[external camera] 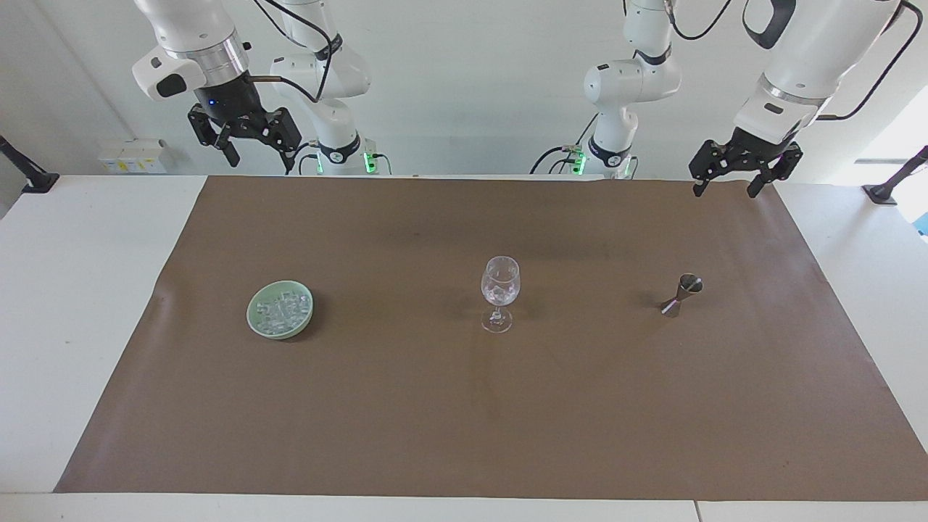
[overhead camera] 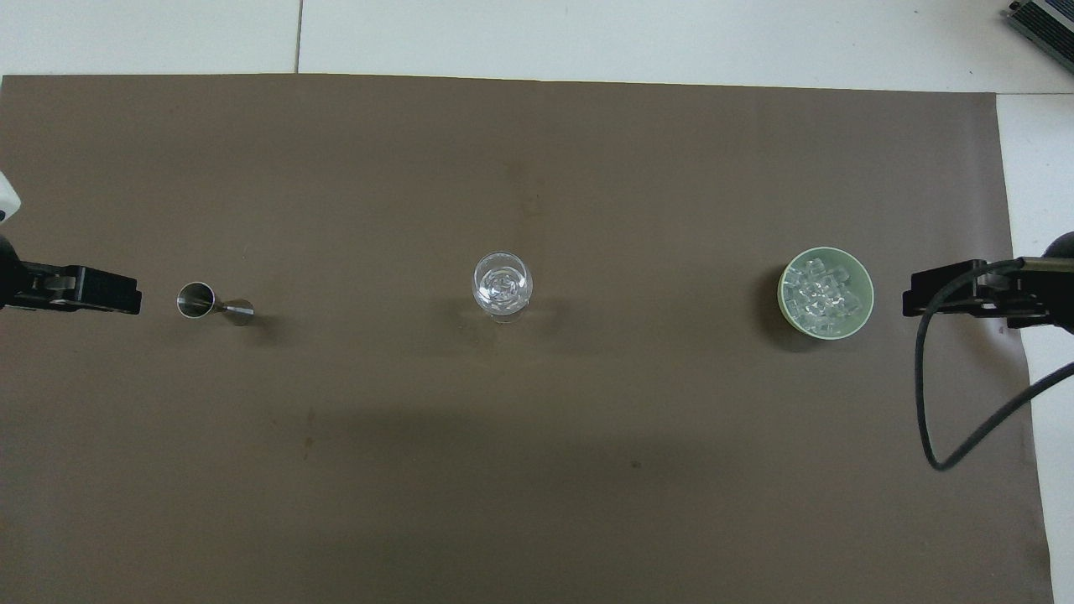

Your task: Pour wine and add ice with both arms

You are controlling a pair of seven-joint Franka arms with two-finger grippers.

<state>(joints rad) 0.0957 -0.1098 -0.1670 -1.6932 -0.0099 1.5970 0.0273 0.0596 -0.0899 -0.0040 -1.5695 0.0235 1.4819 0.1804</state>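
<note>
A clear wine glass point(external camera: 500, 286) stands upright in the middle of the brown mat; it also shows in the overhead view point(overhead camera: 502, 285). The ice point(external camera: 281, 310) is a heap of small clear cubes in a pale green dish point(overhead camera: 866, 285) toward the right arm's end. A small metal jigger point(external camera: 681, 293) stands toward the left arm's end, also seen from overhead point(overhead camera: 201, 302). My left gripper point(external camera: 726, 187) hangs open and empty high over the mat at its end. My right gripper point(external camera: 261, 161) hangs open and empty high over the table's edge at its end.
The brown mat point(external camera: 435, 406) covers most of the white table point(external camera: 80, 290). A black cable point(overhead camera: 927, 419) loops down from the right wrist. Black clamp mounts point(external camera: 29, 177) sit at both ends of the table.
</note>
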